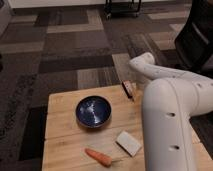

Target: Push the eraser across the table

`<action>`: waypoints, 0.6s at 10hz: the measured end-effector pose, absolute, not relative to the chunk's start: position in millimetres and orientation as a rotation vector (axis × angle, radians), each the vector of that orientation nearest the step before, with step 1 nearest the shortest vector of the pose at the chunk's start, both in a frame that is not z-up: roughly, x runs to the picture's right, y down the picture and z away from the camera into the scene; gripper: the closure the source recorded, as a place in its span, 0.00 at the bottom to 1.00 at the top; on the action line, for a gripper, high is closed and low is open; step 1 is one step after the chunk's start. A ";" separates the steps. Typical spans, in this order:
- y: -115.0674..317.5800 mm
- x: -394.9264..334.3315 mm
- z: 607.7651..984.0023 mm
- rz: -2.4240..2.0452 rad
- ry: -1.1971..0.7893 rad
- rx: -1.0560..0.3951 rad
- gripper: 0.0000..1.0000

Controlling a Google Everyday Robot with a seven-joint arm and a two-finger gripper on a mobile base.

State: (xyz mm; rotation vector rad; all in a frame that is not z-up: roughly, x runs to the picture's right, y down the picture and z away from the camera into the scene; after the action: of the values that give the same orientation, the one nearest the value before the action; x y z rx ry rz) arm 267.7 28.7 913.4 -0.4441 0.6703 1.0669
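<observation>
The eraser [128,89], a small dark bar with a reddish strip, lies near the far edge of the light wooden table [62,131], right of centre. My gripper [135,90] is just to the right of the eraser, still several centimetres above it. My bulky white arm [167,110] comes in from the right and hides most of the gripper. The gripper does not touch the eraser.
A blue bowl [93,111] sits mid-table, left of the eraser. Closer to the near edge lie a white block [129,143] and an orange carrot [98,157]. Dark patterned carpet surrounds the table. A black chair [200,35] stands far right and a cart base [122,7] at the top.
</observation>
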 end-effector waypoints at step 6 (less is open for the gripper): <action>-62.2 270.0 985.5 1.004 0.656 -0.298 0.20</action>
State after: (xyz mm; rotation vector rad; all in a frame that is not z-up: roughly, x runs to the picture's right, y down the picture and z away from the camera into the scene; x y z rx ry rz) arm 270.0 -62.2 985.5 -0.2978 0.6563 1.0039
